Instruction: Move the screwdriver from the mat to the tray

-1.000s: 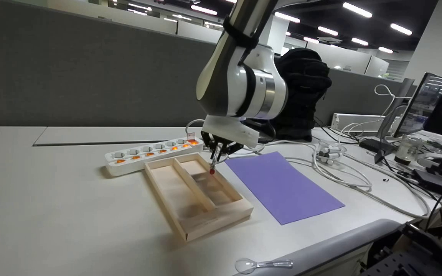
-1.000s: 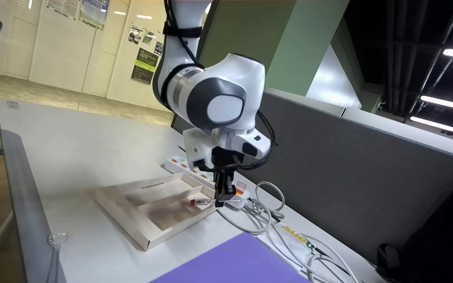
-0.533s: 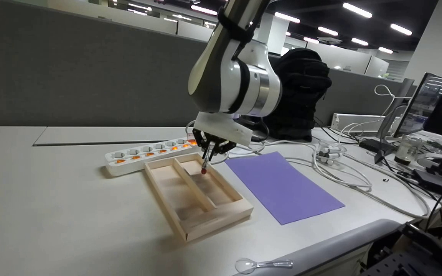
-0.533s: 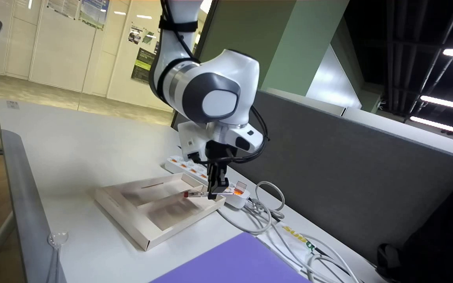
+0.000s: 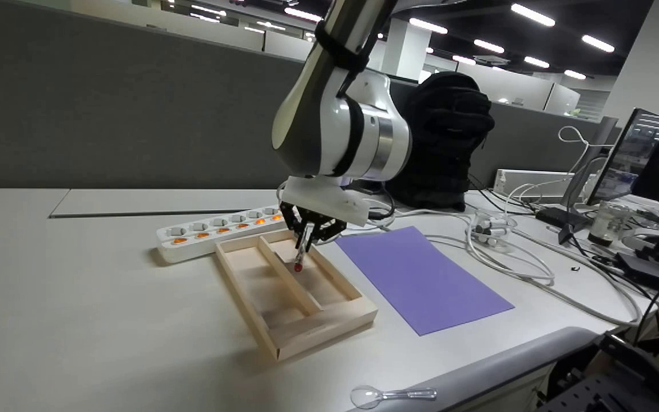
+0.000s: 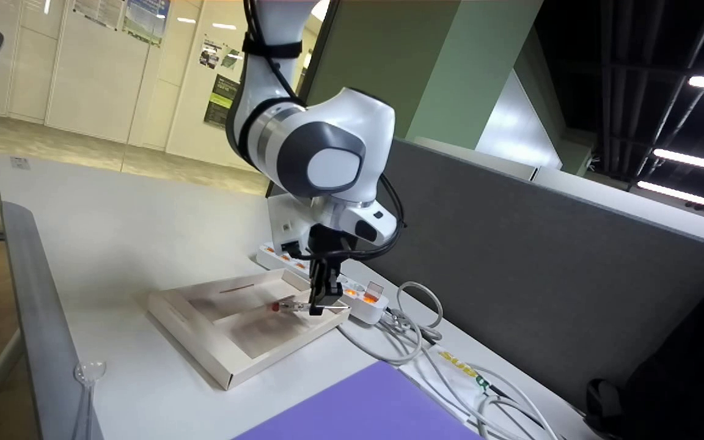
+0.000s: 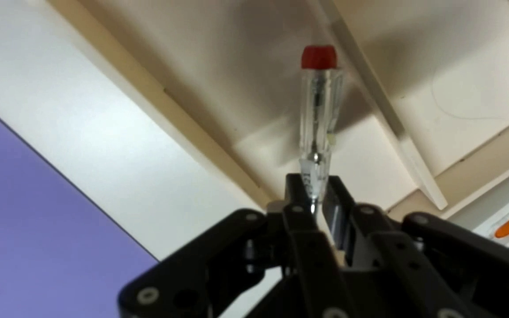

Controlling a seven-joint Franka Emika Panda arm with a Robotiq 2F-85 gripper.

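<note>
Wrist view: the gripper pinches one screwdriver, clear-handled, red cap towards 12 o'clock, and hides much of its metal shaft; the tool hangs over one wooden two-compartment tray, on the side nearer one purple mat at 8 o'clock. In an exterior view, one white power strip lies at the tray's 10 o'clock, one black backpack beyond at 1 o'clock
</note>
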